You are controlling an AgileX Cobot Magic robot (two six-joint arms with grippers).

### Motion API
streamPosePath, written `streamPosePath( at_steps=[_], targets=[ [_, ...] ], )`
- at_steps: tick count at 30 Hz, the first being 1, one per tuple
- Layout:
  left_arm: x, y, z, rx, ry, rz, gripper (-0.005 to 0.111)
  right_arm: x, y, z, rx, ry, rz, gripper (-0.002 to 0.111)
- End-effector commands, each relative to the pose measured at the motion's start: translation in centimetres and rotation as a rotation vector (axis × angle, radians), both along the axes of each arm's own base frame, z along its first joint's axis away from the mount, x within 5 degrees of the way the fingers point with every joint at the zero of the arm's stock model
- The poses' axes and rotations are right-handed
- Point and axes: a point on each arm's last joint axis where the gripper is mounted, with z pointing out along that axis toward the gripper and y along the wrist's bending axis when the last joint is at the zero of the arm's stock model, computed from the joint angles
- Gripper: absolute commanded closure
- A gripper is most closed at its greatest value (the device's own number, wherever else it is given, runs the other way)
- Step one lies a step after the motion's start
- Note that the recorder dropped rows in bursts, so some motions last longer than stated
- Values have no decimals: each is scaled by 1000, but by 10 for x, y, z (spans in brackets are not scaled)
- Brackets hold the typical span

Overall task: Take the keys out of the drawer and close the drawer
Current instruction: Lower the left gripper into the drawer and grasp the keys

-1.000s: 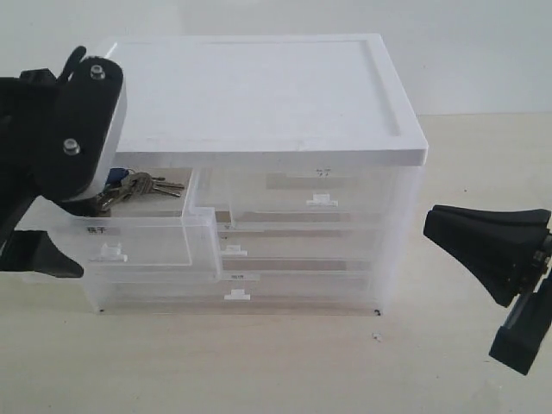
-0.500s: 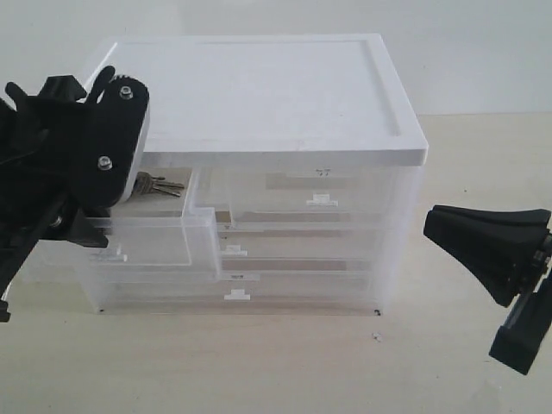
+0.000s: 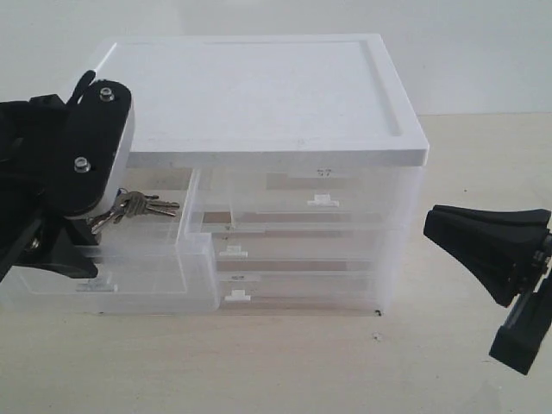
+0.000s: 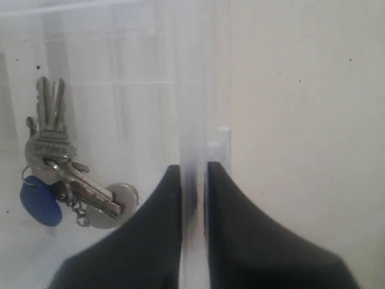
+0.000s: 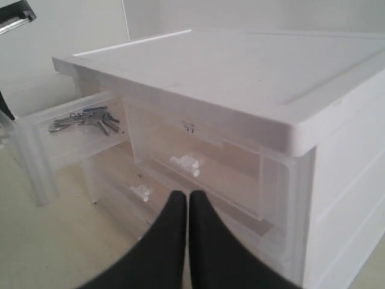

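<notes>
The drawer [image 3: 138, 285] is the upper left one of a translucent cabinet, and it stands pulled well out. The keys [image 3: 134, 205] lie inside it toward the back: silver keys with a blue fob and a grey tag [image 4: 54, 174], also seen in the right wrist view [image 5: 84, 120]. My left gripper [image 4: 194, 171] is shut on the drawer's front wall [image 4: 192, 90], one finger inside and one outside, next to the small white handle [image 4: 220, 144]. In the exterior view its black body [image 3: 73, 164] hides the drawer's left part. My right gripper [image 3: 431, 226] hangs shut and empty to the right of the cabinet [image 5: 187, 195].
The cabinet has a white lid [image 3: 259, 86] and stands on a pale table [image 3: 302, 362]. A second half-width drawer [image 3: 319, 203] sits closed on the upper right. Full-width drawers [image 3: 285, 276] lie below with small white handles. A wall rises behind.
My left gripper closed on the drawer's front wall and drew the drawer farther out toward the front, uncovering more of the keys. The right arm stayed still.
</notes>
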Motion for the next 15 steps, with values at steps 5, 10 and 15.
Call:
streamPosePath(
  at_steps=[5, 10, 15],
  targets=[
    [-17, -6, 11, -146, 63, -21, 102, 1, 0, 1, 5, -3, -1, 108],
    [-18, -4, 3, -114, 78, -21, 102, 1, 0, 1, 5, -3, -1, 108],
    [-23, -2, -12, -95, 128, -15, 102, 1, 0, 1, 7, -1, -1, 108]
  ],
)
